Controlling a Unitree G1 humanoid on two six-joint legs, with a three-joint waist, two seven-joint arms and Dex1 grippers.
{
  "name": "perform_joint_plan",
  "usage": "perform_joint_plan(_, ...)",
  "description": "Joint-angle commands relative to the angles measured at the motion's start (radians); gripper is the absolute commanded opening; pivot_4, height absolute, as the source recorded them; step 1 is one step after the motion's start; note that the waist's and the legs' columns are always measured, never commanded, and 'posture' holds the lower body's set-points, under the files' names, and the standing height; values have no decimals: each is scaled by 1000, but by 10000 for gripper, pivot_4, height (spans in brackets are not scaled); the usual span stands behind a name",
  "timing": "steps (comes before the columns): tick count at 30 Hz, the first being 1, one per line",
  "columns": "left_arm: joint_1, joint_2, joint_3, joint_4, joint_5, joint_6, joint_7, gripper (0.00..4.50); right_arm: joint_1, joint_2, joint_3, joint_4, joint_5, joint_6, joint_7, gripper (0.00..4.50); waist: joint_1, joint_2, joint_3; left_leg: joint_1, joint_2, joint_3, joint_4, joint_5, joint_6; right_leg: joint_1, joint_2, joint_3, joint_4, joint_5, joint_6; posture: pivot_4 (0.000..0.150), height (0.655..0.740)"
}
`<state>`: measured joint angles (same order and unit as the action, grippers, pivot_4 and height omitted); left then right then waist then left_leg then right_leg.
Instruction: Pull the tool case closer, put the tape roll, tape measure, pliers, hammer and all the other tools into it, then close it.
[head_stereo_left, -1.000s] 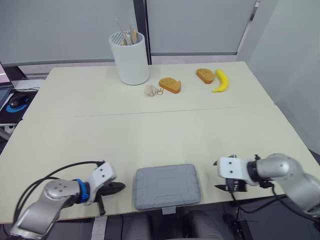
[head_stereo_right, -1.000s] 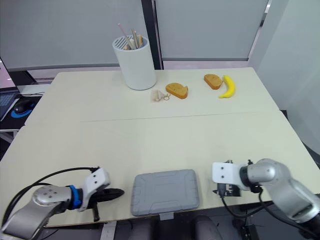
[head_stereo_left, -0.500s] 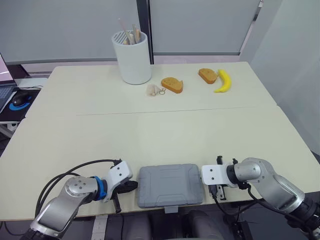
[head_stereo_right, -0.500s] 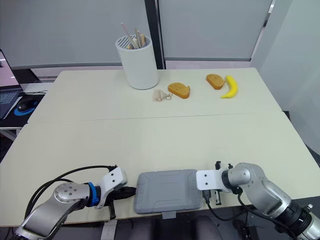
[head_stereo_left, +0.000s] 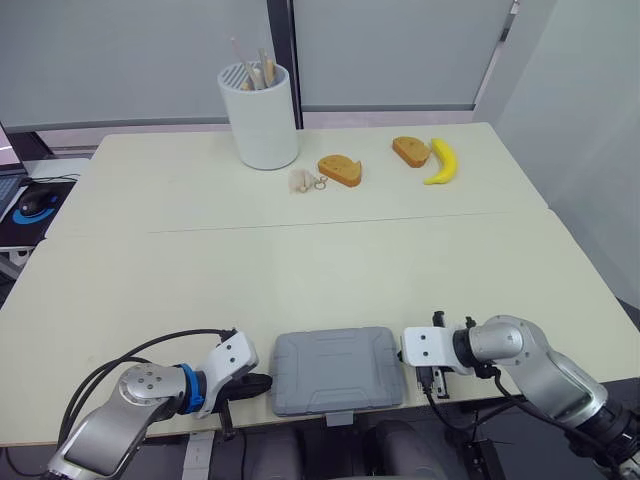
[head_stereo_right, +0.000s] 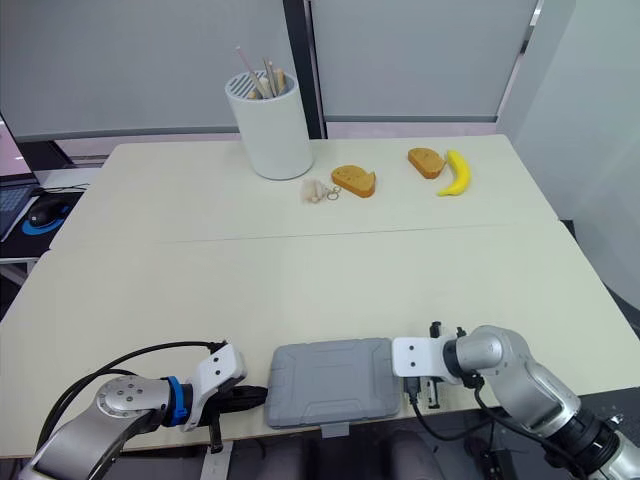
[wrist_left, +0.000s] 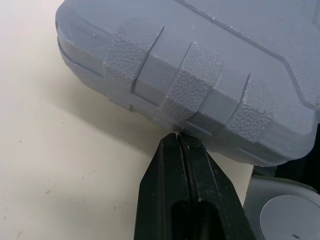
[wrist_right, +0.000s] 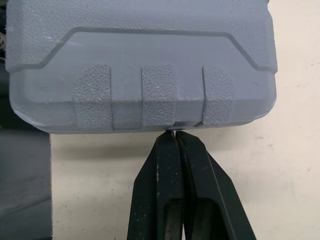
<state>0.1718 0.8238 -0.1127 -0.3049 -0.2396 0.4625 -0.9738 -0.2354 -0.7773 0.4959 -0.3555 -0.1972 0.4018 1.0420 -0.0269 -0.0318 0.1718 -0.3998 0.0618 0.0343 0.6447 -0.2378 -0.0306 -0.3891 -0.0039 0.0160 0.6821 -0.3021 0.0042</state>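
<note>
Left eye view: newly pressed to both ends of the shut case (head_stereo_left: 338, 370) at the counter (head_stereo_left: 300, 260) edge, left gripper (wrist_left: 179, 142) and right gripper (wrist_right: 172, 140) pinched together; pull seemingly done.

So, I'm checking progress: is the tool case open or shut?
Shut: the tool case lies flat, lid down on its base; the left gripper and right gripper touch its closed seam.

Case (head_stereo_left: 338, 369) is shut, so I can't see what's inside it, and both wrist cams crop it off at the frame edges. That little pale thing (head_stereo_left: 301, 180) by the cup (head_stereo_left: 259, 117) is too small for me to ID, same with the sticks (head_stereo_left: 252, 72) in it.
</note>
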Motion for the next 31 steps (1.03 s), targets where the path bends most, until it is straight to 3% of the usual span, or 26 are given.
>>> perform_joint_plan(1, -4, 5, 4, -47, -34, 8, -28, 0, -24, 21, 5, -18, -1, -37, 5, 227, 0, 0, 0, 0, 0, 0, 0, 0, 0, 0, 0, 0, 0, 0, 0, 1500, 7303)
perform_joint_plan(11, -13, 30, 44, 52, 9, -56, -25, 0, -19, -12, -46, -17, 1, -15, 23, 227, 0, 0, 0, 0, 0, 0, 0, 0, 0, 0, 0, 0, 0, 0, 0, 1500, 7303)
perform_joint_plan(17, -43, 132, 189, 209, -2, -194, -79, 0, 64, -186, -266, -77, 130, -85, 93, 227, 4, 0, 0, 0, 0, 0, 0, 0, 0, 0, 0, -1, 0, 0, -1, 1500, 7303)
perform_joint_plan(24, -9, 227, 361, 199, -27, -312, -163, 0, 175, -367, -606, -123, 406, -133, 292, 227, 3, 0, 0, 0, 0, 1, 0, 0, 0, 0, -1, 0, -1, 0, -1, 1500, 7303)
perform_joint_plan(31, 3, 204, 376, 162, -79, -262, -188, 0, 165, -417, -649, -99, 468, -135, 330, 227, -1, 0, 0, 2, 1, 1, 0, 0, 0, 1, -1, 0, 0, 0, -1, 1500, 7303)
